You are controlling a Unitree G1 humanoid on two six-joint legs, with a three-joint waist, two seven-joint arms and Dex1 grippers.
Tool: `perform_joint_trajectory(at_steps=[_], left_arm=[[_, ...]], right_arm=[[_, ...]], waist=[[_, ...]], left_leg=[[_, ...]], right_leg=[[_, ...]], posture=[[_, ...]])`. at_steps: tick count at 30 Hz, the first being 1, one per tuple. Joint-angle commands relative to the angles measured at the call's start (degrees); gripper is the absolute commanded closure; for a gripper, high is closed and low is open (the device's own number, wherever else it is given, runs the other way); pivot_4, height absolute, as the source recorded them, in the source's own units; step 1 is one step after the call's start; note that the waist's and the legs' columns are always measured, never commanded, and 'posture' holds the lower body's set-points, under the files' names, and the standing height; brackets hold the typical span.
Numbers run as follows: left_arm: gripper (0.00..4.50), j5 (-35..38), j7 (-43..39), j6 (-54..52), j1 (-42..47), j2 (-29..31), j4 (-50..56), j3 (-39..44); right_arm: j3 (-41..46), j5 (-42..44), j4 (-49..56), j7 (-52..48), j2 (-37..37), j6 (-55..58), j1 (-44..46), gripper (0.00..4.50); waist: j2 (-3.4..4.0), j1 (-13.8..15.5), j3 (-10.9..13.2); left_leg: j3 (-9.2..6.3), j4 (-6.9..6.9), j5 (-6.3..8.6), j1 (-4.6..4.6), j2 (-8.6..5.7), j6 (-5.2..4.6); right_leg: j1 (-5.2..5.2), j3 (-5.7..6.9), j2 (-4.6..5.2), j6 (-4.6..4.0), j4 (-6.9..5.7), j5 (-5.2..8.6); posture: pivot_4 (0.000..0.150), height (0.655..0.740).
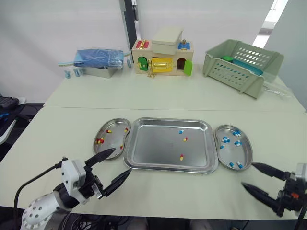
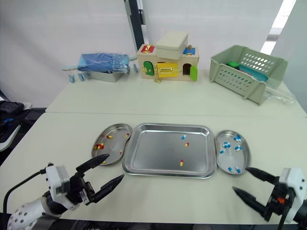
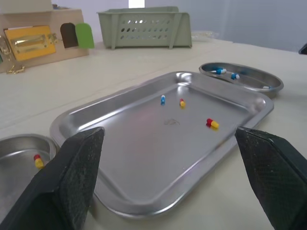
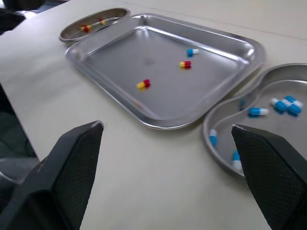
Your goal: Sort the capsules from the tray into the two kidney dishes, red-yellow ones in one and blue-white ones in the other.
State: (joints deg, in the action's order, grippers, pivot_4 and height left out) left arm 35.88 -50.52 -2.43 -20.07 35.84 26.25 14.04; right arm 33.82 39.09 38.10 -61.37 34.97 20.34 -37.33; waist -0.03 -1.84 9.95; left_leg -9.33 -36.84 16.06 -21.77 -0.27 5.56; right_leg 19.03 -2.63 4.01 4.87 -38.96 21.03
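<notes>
You can place everything from the tray (image 1: 170, 143), which lies mid-way across the pale table (image 1: 62, 139). Well behind it stand a green basket (image 1: 240, 64), a wooden toy house (image 1: 163, 57) and a metal box (image 1: 98, 71) under a blue bag. What lies inside the basket is hard to make out.

The left kidney dish (image 1: 111, 137) sits just beside the tray's left edge and holds red-yellow capsules. The right kidney dish (image 1: 233, 146) sits just beside its right edge and holds blue-white ones, too small to count surely.

The left gripper (image 1: 121, 161) hovers off the tray's near left corner, fingers spread and empty, with one tip overlapping that dish's near rim. The right gripper (image 1: 247, 174) hangs off the near right corner, also spread and empty, its body cut off at the picture edge.

Three capsules lie on the tray: a blue-white capsule (image 1: 181, 132), a red-yellow capsule (image 1: 185, 139) just nearer, and a second red-yellow capsule (image 1: 182, 156) toward the near edge.
</notes>
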Motion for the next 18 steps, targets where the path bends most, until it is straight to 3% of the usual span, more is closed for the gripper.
perform_joint_trajectory(at_steps=[1, 8, 13, 18], left_arm=[[0.0, 1.2, -1.9, -6.4, 6.1, 4.8, -0.7, -1.0], [0.0, -1.6, -10.4, -21.6, 31.0, 12.7, -9.0, -14.0], [0.0, -4.3, -15.3, -24.2, 43.7, 10.8, -15.6, -20.4], [0.0, -13.3, -27.8, -13.0, 55.7, 5.3, -27.5, -30.6]], right_arm=[[-3.1, -4.3, 3.5, -1.2, -2.2, -7.2, -2.8, 0.02], [-12.2, -12.6, 2.2, 2.3, -6.9, -15.6, -4.3, 0.02], [-14.6, -14.4, 2.1, 5.4, -7.5, -17.2, -3.4, 0.02], [-17.5, -15.9, 4.0, 8.5, -8.1, -17.3, -5.4, 0.02]], waist=[[-0.01, 0.0, 0.0], [-0.04, 0.0, 0.0], [-0.03, -0.7, 0.0], [-0.03, -0.6, 0.0]], left_leg=[[0.01, 0.0, 0.0, 0.01, 0.0, 0.0], [-0.04, 0.0, -0.01, 0.11, -0.02, 0.01], [-0.03, 0.0, -0.02, 0.05, -0.02, 0.04], [-0.04, -0.04, -0.04, 0.01, -0.01, 0.06]], right_leg=[[0.0, -0.01, 0.0, 0.0, 0.0, 0.0], [-0.07, 0.03, -0.02, 0.0, -0.03, 0.0], [0.0, 0.02, -0.04, 0.0, -0.04, 0.0], [0.02, 0.04, -0.06, 0.0, -0.06, 0.0]], posture=[[0.15, 0.74], [0.15, 0.74], [0.15, 0.74], [0.15, 0.74]])
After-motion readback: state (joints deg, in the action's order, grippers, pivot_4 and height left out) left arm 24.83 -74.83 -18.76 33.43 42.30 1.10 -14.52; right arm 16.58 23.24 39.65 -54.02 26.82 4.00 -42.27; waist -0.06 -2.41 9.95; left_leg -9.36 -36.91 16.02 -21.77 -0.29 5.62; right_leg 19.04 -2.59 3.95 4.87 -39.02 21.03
